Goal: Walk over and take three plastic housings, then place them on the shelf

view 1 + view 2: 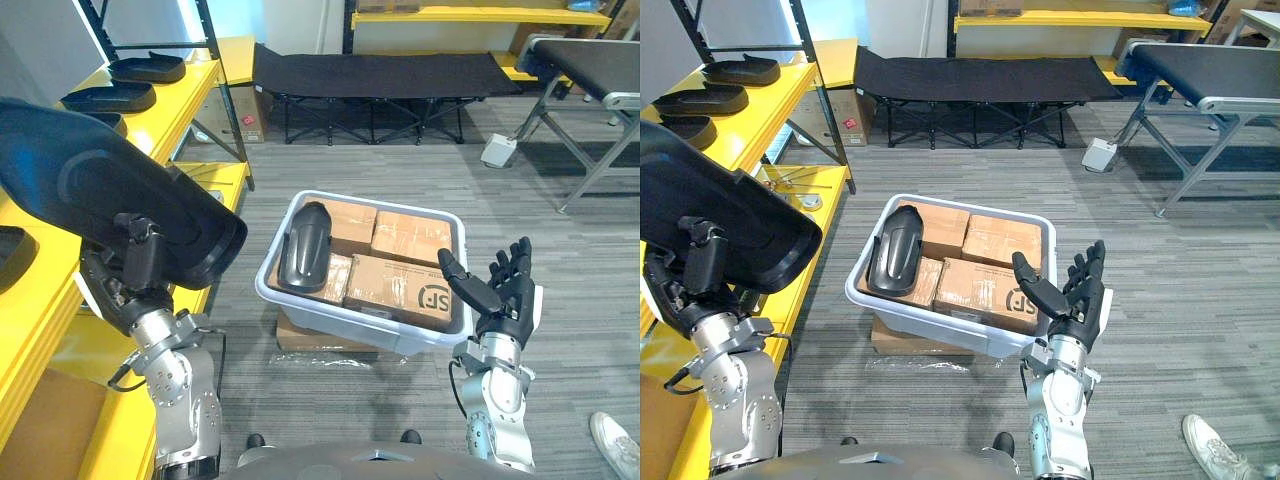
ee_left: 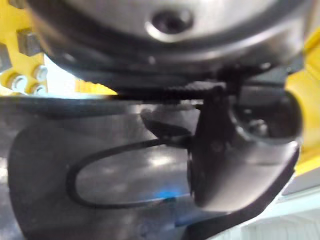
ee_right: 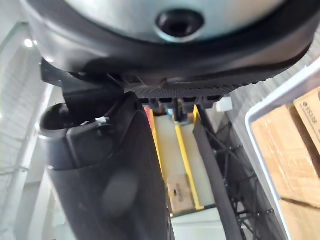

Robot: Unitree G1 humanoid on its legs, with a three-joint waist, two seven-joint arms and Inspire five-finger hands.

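Left hand (image 1: 138, 262) is closed on the rim of a large dark plastic housing (image 1: 90, 190), thumb pressed to its inner face, holding it raised over the edge of the yellow shelf (image 1: 195, 88), where more shelved housings (image 1: 108, 98) lie in a row further back. Right hand (image 1: 505, 290) is level, pointing forward, with fingers spread wide and holds nothing, just beside the near right corner of the grey bin (image 1: 340, 322) on top of a cardboard box. A second housing (image 1: 304, 245) lies on the cardboard boxes (image 1: 400, 285) at the bin's left side, well apart from both hands.
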